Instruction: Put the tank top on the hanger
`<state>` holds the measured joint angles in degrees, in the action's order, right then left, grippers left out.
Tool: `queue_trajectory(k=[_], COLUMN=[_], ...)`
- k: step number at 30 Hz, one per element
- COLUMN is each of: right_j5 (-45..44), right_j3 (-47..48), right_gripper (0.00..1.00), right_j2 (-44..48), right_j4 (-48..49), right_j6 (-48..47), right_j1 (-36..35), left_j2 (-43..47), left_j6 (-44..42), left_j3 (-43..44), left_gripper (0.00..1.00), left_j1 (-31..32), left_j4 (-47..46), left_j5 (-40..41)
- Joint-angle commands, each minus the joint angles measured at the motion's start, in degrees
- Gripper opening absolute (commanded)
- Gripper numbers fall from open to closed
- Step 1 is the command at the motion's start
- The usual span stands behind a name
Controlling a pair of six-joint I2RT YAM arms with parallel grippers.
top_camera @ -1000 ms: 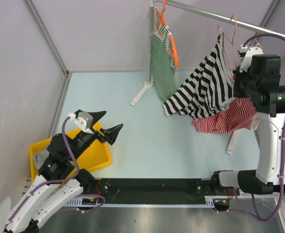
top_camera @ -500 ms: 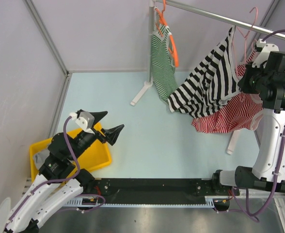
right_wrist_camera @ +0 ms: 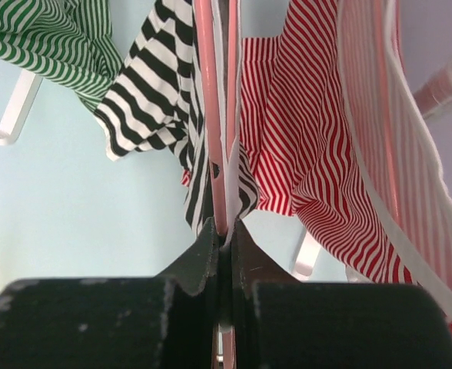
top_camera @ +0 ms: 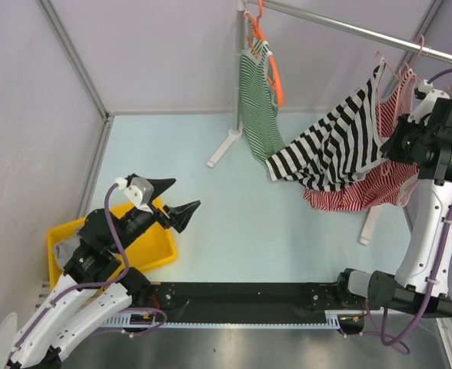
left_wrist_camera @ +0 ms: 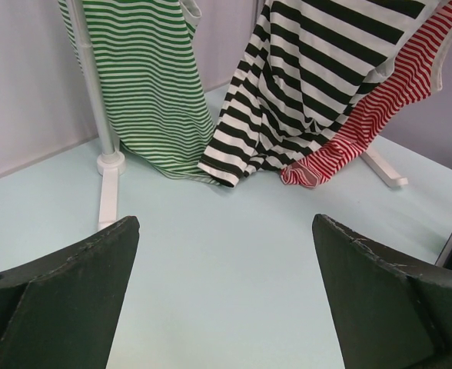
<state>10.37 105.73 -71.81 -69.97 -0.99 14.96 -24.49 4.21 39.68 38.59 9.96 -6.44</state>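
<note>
Right gripper: clenched on the pink wire hanger together with the tank top's pale edging. Tank top drapes left of the fingers, red-striped top to their right. Left gripper: spread wide, holding nothing, well apart from the garments.

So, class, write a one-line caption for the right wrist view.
Right tool shut on the hanger and tank top, red-striped top beside.
</note>
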Motion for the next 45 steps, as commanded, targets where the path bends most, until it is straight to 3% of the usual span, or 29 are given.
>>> queue_trajectory(k=[1,10,12,13,16,18,19,25,30,36,38,40,45], right_j5=[2.5,4.3,3.4,3.2,3.2,2.9,2.8,0.8,-3.0,19.6,21.7,19.4,1.8], right_j3=[-0.6,-2.1,-2.4,-2.5,-2.5,-2.3,-1.8,-0.4,1.0,-4.9,-5.7,-7.6,-18.9], right_gripper=[0.0,0.01,0.13,0.27,0.54,0.64,0.74,0.95,0.96,0.96,0.96,0.96,0.96], right_j2=[3.2,3.9,4.1,4.3,5.0,5.5,5.6,8.3,12.7,17.2,15.7,14.9,14.9], right_j4=[4.1,4.1,4.1,4.1,3.9,3.8,3.6,4.0,8.3,20.4,20.5,19.7,22.9], right_j6=[2.4,3.4,3.4,3.5,3.5,3.5,3.6,4.6,4.8,3.0,3.4,2.8,3.4], right_j1=[2.7,3.5,3.6,3.6,3.6,3.6,3.6,3.5,3.5,-0.5,-3.0,-6.9,-28.7], left_j2=[-0.2,0.2,0.1,0.0,0.1,0.1,0.2,0.7,0.7,-5.2,-9.4,-11.4,-12.3], left_j6=[1.2,1.2,1.2,1.2,1.3,1.4,1.4,1.5,1.9,4.4,6.4,8.1,11.2], left_j3=[-0.5,-0.5,-0.4,-0.3,-0.3,-0.3,-0.3,-0.5,-0.6,3.2,4.8,5.8,7.5], left_gripper=[1.0,0.99,0.99,0.99,0.99,0.99,0.99,0.99,0.99,0.99,0.99,0.99,0.99], left_j1=[-0.2,-0.2,-0.2,-0.2,-0.1,-0.1,-0.2,-0.1,-0.1,-1.0,-3.6,-6.1,-13.4], left_j4=[-1.5,-1.3,-1.1,-0.7,-0.6,-0.7,-0.7,-0.7,-0.7,1.9,3.2,3.2,5.0], left_j5=[-1.8,-1.9,-1.8,-1.8,-1.8,-1.6,-1.4,-0.9,-0.2,5.1,5.6,4.7,4.9])
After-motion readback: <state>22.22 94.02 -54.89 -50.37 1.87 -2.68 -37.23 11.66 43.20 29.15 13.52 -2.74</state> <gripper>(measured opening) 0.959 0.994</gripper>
